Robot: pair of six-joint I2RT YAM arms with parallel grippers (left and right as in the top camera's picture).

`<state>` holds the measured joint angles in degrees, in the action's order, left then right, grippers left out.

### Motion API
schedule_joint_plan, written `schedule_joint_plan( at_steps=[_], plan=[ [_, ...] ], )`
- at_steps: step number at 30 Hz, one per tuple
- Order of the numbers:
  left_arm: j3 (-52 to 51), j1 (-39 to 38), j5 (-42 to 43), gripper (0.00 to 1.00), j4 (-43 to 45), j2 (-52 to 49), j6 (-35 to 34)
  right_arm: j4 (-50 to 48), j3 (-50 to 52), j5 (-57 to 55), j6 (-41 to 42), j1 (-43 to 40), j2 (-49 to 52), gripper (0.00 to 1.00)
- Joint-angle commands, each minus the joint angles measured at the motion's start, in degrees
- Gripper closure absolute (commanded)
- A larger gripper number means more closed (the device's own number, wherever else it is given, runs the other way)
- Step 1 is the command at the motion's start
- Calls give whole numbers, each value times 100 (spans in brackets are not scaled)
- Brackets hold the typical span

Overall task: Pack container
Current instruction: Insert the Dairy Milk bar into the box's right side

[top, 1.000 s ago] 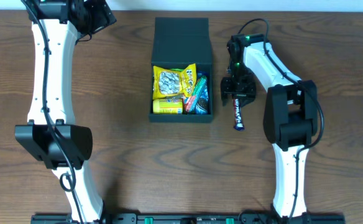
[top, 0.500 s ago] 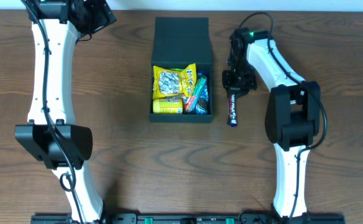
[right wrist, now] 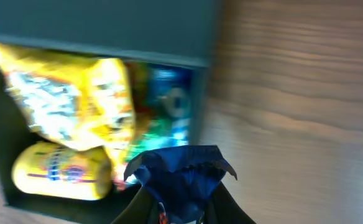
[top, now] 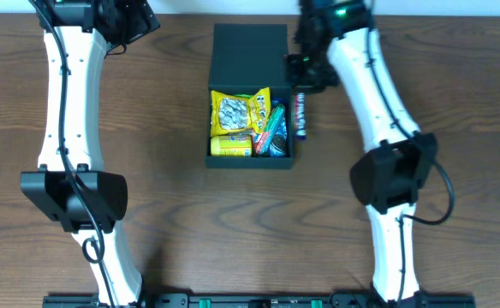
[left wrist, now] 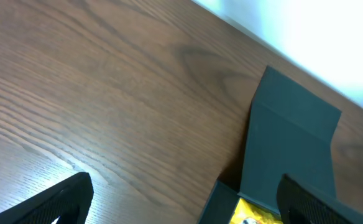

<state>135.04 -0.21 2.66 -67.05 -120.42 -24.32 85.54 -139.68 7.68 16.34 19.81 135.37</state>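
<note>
Claw state: right gripper (top: 305, 77) clamped on far end of dark blue snack bar (top: 300, 118). Bar hangs at right wall of container (top: 250, 161), not yet inside. Container sits mid-scene, lid flap (top: 250, 43) open toward far side; yellow packet (top: 238, 111) fills left part. We judge step: bar insertion. Next move calls for slight leftward shift, lowering into right-side gap, then release. We note left gripper (top: 128, 20) spread wide, empty, far left.

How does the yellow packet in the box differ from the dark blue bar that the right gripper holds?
The yellow packet is wide and crinkled; the dark blue bar is narrow and long. The packet lies inside the container; the bar is held by the right gripper at the container's right rim, not yet inside. Both are wrapped snacks.
</note>
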Motion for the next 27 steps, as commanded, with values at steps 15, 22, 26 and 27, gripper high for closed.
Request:
schedule_joint_plan(
  at_steps=[15,22,26,27],
  plan=[
    [105,4,-4,5,-11,85,125,-929,1436,-365,984,393,-68,89],
    [105,2,-4,5,-22,85,125,-1360,1864,-367,949,396,-68,77],
    [105,4,-4,5,-22,85,170,-1543,1823,-361,828,396,-81,26],
    [105,4,0,5,-22,85,190,-1523,1757,-354,831,396,-85,17]
  ],
)
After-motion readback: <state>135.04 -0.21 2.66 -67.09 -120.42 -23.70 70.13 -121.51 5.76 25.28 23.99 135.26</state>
